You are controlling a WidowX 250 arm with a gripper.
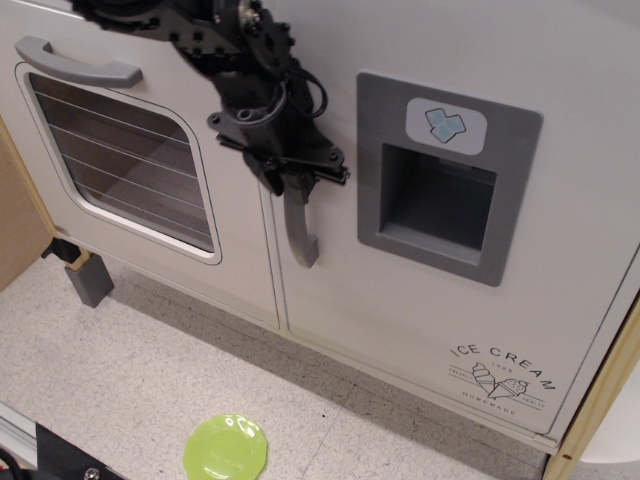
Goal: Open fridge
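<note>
The fridge [400,300] is a large white door with a vertical grey handle [300,235], a grey ice-dispenser panel [440,190] and an "ICE CREAM" print at the lower right. My black gripper [295,178] sits at the upper part of the handle, one finger on each side, closed in on it. The arm reaches in from the top left and hides the handle's top. The door looks shut or barely ajar; I cannot tell which.
The white oven door [120,160] with a striped window and horizontal grey handle [75,62] stands just left of the fridge. A green plate [226,449] lies on the speckled floor below. A grey block [90,280] sits at the lower left.
</note>
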